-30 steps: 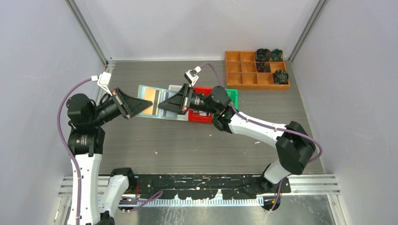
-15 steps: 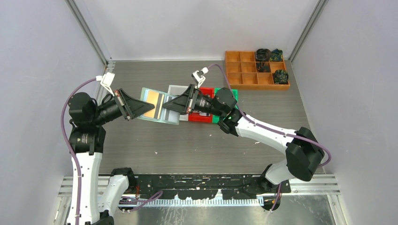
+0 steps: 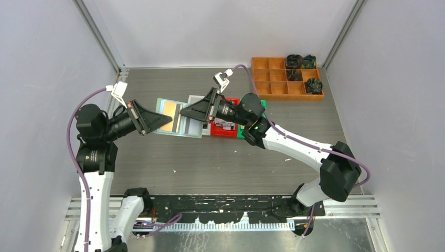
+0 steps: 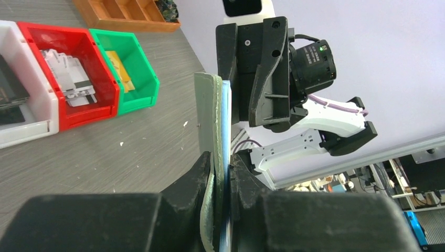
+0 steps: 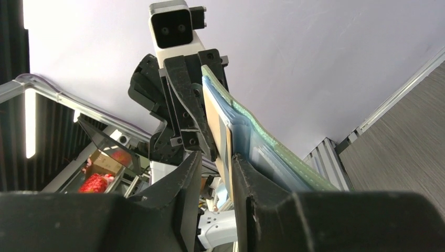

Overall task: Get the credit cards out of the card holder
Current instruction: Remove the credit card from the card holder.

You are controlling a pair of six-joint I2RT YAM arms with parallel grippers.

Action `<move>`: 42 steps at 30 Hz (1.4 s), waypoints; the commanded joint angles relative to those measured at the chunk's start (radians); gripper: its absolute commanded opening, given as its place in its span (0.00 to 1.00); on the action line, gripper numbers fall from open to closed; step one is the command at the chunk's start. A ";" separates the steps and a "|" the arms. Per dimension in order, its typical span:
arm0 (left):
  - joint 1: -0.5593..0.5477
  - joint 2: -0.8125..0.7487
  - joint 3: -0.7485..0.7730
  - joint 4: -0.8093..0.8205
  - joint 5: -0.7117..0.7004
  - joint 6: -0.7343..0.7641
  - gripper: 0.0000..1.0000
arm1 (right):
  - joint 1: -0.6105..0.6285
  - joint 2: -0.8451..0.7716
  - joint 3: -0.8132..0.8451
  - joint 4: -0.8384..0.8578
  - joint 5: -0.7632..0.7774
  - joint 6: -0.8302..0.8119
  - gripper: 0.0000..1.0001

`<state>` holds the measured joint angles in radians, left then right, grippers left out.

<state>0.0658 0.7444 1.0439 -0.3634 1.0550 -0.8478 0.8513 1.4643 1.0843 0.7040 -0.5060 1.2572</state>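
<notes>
Top external view: the card holder (image 3: 193,127) was seen held spread open above the table (image 3: 210,163), just left of the red bin (image 3: 224,132), between the left gripper (image 3: 168,118) and the right gripper (image 3: 181,116), with a gold card (image 3: 169,109) visible in one pocket. From the left wrist, the holder's mint edge was seen pinched upright between the left gripper's pressed-together fingers (image 4: 202,173). From the right wrist, the right gripper's jaws were seen slightly parted, straddling the cards' inner edge at the holder's middle, with a narrow gap visible beside one finger.
</notes>
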 commanded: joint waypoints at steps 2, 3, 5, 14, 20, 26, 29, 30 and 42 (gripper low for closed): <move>-0.008 -0.004 0.057 -0.122 -0.050 0.116 0.13 | 0.050 0.002 0.062 0.049 0.010 -0.048 0.33; -0.009 -0.002 0.060 -0.134 -0.060 0.124 0.13 | 0.056 0.008 0.063 0.055 0.010 -0.048 0.32; -0.009 0.000 0.057 -0.140 -0.064 0.130 0.12 | 0.065 0.027 0.065 0.092 0.003 -0.032 0.32; -0.009 0.006 0.033 -0.087 -0.048 0.077 0.14 | 0.104 0.191 0.100 0.468 0.007 0.164 0.29; -0.009 0.009 -0.001 -0.036 -0.045 0.048 0.15 | 0.141 0.180 0.137 0.332 0.010 0.065 0.27; -0.009 0.011 -0.015 0.023 0.001 0.014 0.16 | 0.144 0.192 0.123 0.298 0.016 0.069 0.01; -0.009 0.014 -0.007 0.021 0.018 0.013 0.16 | 0.138 0.177 0.095 0.294 0.009 0.066 0.01; -0.009 0.015 -0.003 0.019 0.024 0.013 0.17 | 0.132 0.168 0.075 0.300 0.011 0.064 0.01; -0.009 0.006 -0.012 0.214 0.107 -0.194 0.28 | 0.041 0.097 -0.137 0.492 0.071 0.133 0.01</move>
<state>0.0704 0.7574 1.0222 -0.3279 1.0698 -0.9352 0.8890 1.6245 0.9703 1.1339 -0.4061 1.3964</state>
